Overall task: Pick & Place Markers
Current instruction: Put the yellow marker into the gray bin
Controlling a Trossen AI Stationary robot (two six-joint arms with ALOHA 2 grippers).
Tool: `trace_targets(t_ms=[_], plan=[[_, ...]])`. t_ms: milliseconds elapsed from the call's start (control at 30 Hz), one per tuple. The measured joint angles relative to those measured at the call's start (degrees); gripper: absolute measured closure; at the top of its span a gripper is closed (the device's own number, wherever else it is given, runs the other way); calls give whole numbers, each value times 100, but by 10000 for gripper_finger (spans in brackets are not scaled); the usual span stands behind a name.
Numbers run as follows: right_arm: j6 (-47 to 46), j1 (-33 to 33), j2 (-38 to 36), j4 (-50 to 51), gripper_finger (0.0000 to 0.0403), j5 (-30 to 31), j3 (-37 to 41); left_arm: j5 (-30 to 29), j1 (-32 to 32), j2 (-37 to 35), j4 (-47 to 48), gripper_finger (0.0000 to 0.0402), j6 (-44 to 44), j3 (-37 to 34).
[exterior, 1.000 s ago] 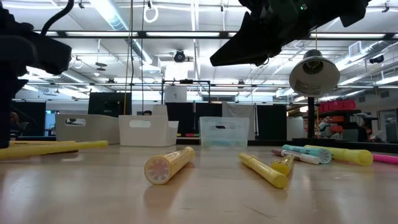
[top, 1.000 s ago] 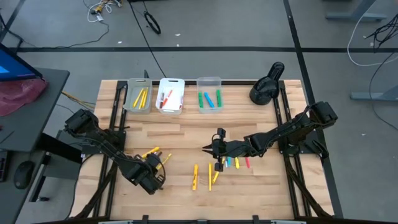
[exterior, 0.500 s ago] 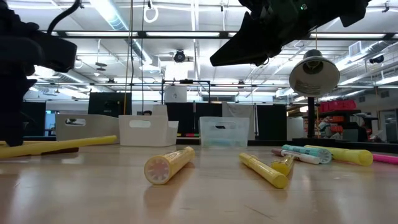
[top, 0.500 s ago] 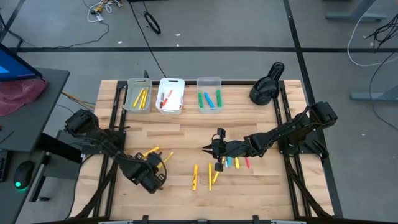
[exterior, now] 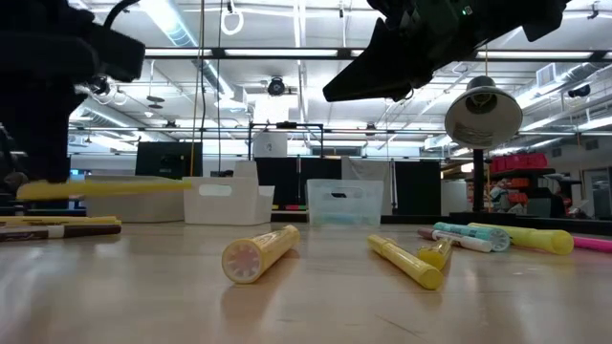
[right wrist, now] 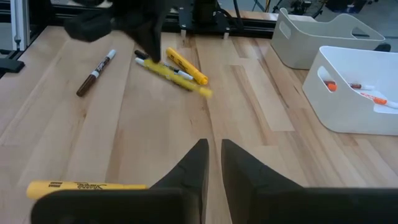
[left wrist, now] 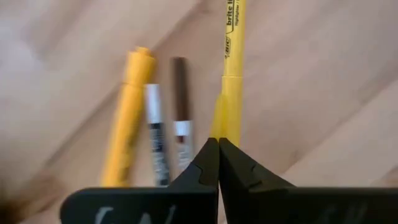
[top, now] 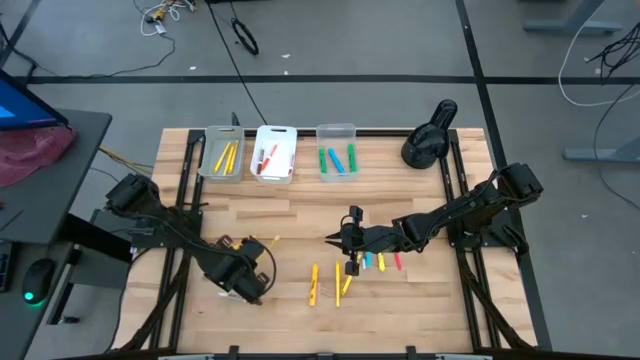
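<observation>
My left gripper [top: 245, 275] hangs over the near-left part of the table, shut on a yellow marker [exterior: 105, 188] that floats level above the wood. Under it a yellow-orange marker [left wrist: 124, 118], a white one [left wrist: 154, 137] and a brown one [left wrist: 179, 93] lie flat. My right gripper [top: 340, 238] hovers mid-table, its fingers [right wrist: 198, 163] nearly together and empty. Below it more yellow markers [top: 313, 283] and blue and red ones [top: 380, 262] lie on the table. My left gripper pinches the yellow marker near one end [left wrist: 225, 115] between its two fingertips, coming from above and pointing down. The marker is lifted clear of the table and stays about level, its long free part [exterior: 153, 186] sticking out to one side.
Three small bins stand along the far edge: one with yellow markers [top: 207, 165], one with red ones [top: 284, 172], one with green and blue ones [top: 336, 128]. A black lamp-like object [top: 428, 140] sits at the far right. Bare wood lies between bins and grippers.
My left gripper has risen and drifted slightly toward the table's right, taking the yellow marker with it. The marker lay on the wood a second ago and now hangs level above it. The brown and white markers stayed on the table.
</observation>
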State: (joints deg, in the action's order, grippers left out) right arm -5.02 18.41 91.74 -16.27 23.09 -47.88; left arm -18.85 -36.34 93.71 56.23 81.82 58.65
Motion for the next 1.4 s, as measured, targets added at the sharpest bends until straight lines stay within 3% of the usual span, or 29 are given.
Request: trace_targets(t_ms=[167, 333, 600, 733, 1000, 1167, 1400], plan=[[0, 0, 0, 0, 357, 1, 0, -21, 260, -2, 1659, 401, 184, 584], [0, -1, 0, 0, 357, 0, 0, -421, 890, -160, 3391, 401, 326, 1162], [2, 0, 0, 0, 357, 0, 0, -1241, 2895, -1027, 3363, 401, -1390, 1109], [9, -2, 0, -37, 357, 0, 0, -1505, 4149, -1238, 3202, 401, -2412, 1121], [9, 0, 0, -79, 357, 0, 0, -1386, 6422, -1210, 2166, 401, -4230, 630], [9, 0, 0, -76, 357, 0, 0, -979, 7371, -1211, 785, 401, -5050, -95], [7, 0, 0, -81, 357, 0, 0, -585, 8191, -1209, -576, 402, -5398, -784]])
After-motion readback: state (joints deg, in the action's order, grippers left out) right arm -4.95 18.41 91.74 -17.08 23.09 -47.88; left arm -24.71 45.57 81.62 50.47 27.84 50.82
